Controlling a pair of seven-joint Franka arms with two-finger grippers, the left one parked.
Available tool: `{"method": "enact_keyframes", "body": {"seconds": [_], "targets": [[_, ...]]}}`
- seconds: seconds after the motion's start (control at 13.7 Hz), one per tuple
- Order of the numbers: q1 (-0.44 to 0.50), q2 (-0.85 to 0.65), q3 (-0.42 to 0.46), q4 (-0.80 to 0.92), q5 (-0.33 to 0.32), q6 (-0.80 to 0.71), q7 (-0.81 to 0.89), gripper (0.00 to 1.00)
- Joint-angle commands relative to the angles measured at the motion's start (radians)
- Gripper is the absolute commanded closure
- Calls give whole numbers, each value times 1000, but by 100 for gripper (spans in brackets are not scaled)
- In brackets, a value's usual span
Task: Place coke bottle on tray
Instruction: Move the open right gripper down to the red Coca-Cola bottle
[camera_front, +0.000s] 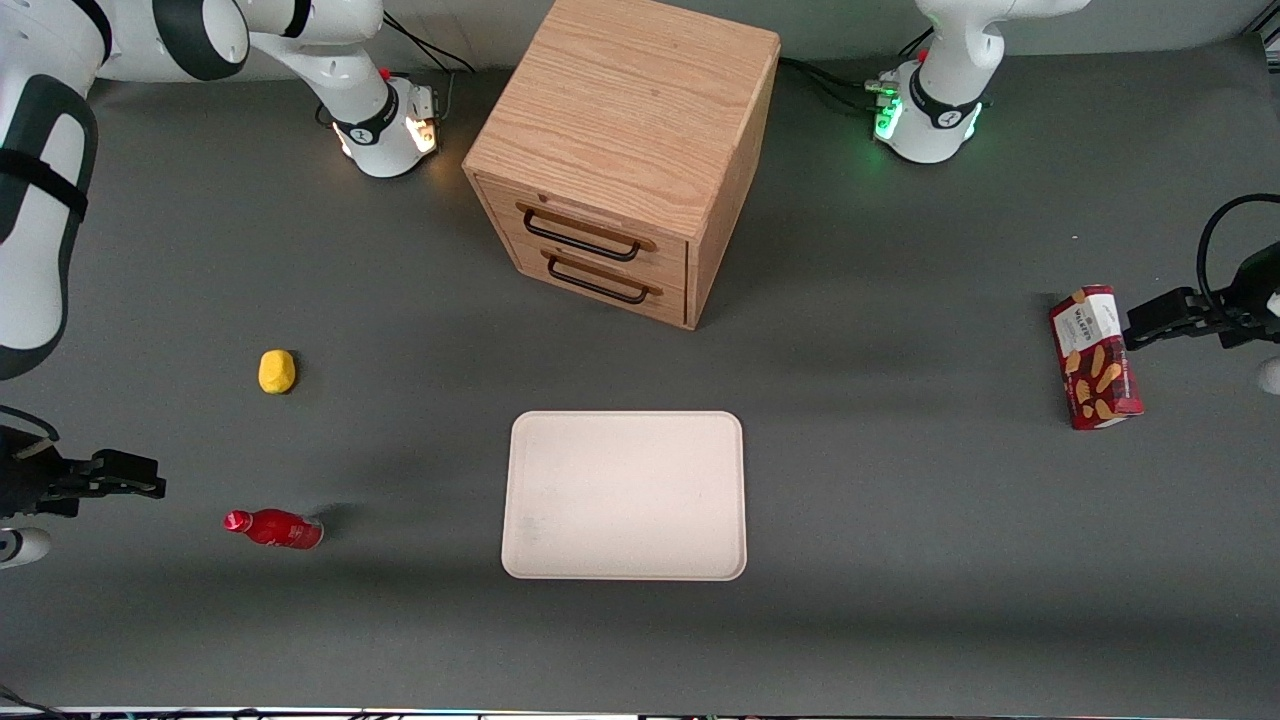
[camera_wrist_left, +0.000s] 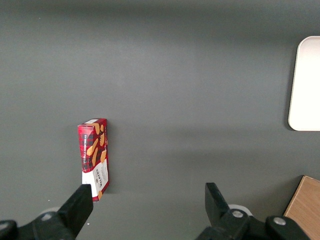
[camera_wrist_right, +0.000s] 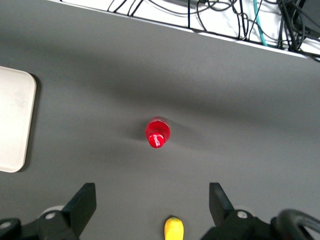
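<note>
Your gripper (camera_front: 140, 478) hangs above the surface (camera_front: 900, 560) at the working arm's end, low in the front view's frame. Its fingers (camera_wrist_right: 82, 202) are spread wide apart and hold nothing.

The coke bottle (camera_front: 275, 528) stands on the surface close to the gripper, slightly nearer the front camera, and nothing touches it. In the right wrist view you look almost straight down on its red cap (camera_wrist_right: 158, 133), so it appears upright, and it sits apart from the fingertips, roughly in line with the gap between them.

The tray (camera_front: 625, 495) lies flat in the lower middle of the front frame, well apart from the bottle, toward the parked arm's end from it. Two rounded corners of it (camera_wrist_right: 12, 120) show in the right wrist view.

You also have a small yellow lump (camera_front: 277, 371) farther from the front camera than the bottle. A wooden drawer cabinet (camera_front: 620, 150) sits in the upper middle of the frame, farther from the camera than the tray. A red snack box (camera_front: 1095, 358) lies toward the parked arm's end.
</note>
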Motion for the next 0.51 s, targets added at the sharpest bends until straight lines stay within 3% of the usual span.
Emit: {"method": "enact_keyframes", "body": {"seconds": [0.0, 0.44], "targets": [[-5, 36, 0, -1, 14, 12, -28, 0], [-4, 131, 0, -21, 14, 114, -26, 0]]}}
